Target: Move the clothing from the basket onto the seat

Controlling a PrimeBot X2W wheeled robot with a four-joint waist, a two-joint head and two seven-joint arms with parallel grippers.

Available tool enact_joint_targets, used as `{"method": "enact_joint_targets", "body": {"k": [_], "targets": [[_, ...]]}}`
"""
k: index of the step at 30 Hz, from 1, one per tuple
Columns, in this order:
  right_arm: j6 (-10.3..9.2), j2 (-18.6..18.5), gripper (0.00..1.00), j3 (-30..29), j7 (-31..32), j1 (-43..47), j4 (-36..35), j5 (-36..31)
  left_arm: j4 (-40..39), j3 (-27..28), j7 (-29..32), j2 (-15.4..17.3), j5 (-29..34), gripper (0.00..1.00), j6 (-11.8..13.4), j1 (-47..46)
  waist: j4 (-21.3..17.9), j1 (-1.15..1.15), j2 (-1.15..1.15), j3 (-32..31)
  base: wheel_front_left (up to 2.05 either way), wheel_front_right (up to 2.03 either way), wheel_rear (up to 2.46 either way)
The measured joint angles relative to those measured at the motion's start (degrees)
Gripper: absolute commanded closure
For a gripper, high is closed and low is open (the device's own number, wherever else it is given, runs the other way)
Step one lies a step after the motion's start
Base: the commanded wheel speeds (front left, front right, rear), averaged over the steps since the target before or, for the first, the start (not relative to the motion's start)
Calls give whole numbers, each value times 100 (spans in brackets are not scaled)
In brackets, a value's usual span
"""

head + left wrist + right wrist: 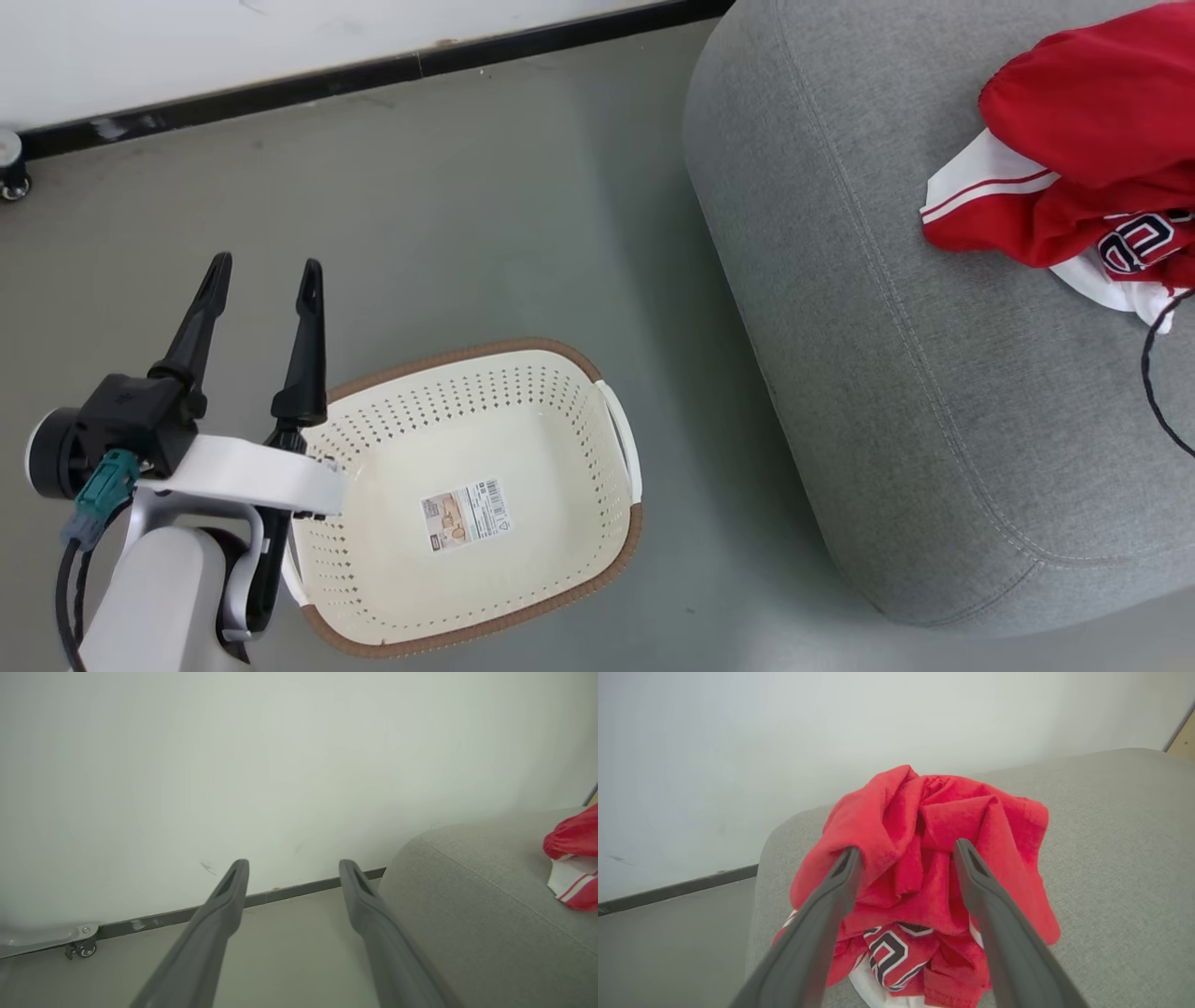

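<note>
Clothing (1083,112) lies heaped on the sofa (887,373), the right gripper (908,848) spread wide astride it, clamping nothing. Beside the sofa sits the bare basket (560,420); beyond that, the left gripper (266,271) gapes empty.

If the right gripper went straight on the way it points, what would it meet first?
The red clothing heaped on the seat, dead ahead of the open right gripper. Depth is unclear; it may already touch the cloth.

Bright, even light; soft shadow beside seat (887,373).
</note>
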Motion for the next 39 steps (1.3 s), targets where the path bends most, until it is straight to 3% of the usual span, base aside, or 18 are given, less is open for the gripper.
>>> {"method": "enact_joint_targets", "body": {"k": [18, 39], "targets": [[0, 22, 0, 632, -51, -17, -1098, -494, 265, 344, -76, -229, -172, 0, 149, 349, 175, 0, 0, -661, 0, 0, 0], [0, 980, 0, 761, -59, 587, -1876, -789, 260, 570, -82, -609, -52, 0, 402, 913, 704, 0, 0, -1481, 0, 0, 0]]}}
